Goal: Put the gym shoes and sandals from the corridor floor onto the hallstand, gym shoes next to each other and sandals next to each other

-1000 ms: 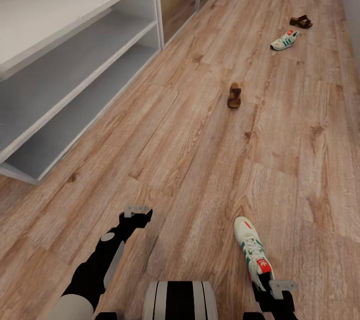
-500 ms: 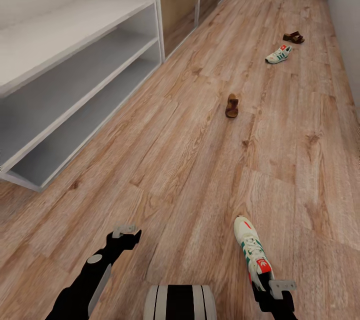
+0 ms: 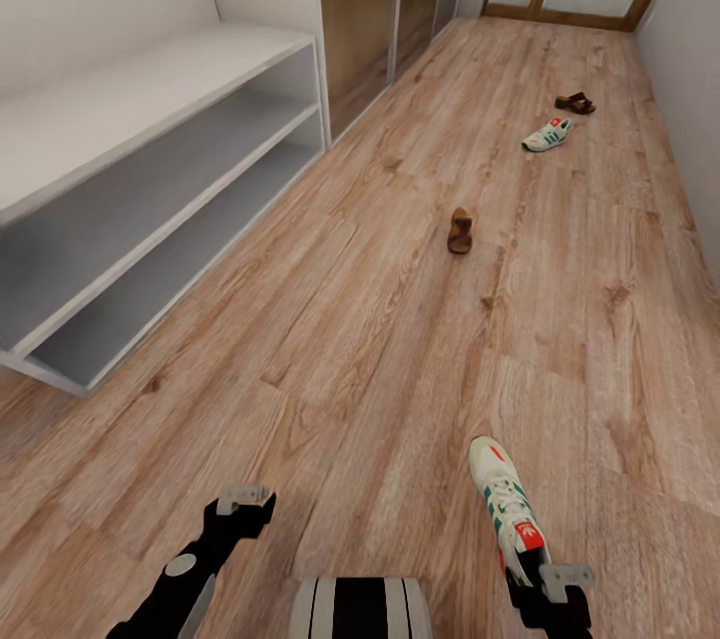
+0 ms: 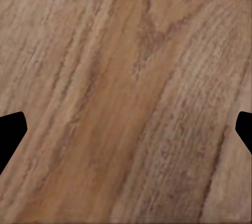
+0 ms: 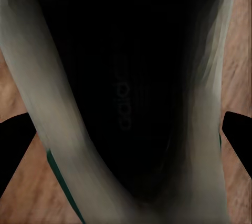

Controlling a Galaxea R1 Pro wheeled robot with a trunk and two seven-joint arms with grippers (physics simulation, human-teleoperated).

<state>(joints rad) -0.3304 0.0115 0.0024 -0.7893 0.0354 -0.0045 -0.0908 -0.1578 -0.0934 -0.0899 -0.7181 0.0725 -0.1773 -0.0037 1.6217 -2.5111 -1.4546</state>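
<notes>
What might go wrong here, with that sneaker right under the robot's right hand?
The right gripper sits over the heel of the near gym shoe, fingers wide apart, so a poor grip could let it slip. The other gym shoe and both sandals lie far from the hallstand.

Light brown wood-plank corridor floor (image 3: pixel 350 319), strewn with footwear.
Bearing two white green-striped lace-up sneakers (image 3: pixel 508 507) (image 3: pixel 546 134), two dark brown leather sandals (image 3: pixel 460 231) (image 3: pixel 575 103), pale grey shelf unit (image 3: pixel 150 209).

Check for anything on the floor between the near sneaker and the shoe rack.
Nothing visible does. Bare corridor floor lies between the near gym shoe by the right end effector and the hallstand. Its shelves look empty; the nearer sandal lies farther down the corridor.
</notes>
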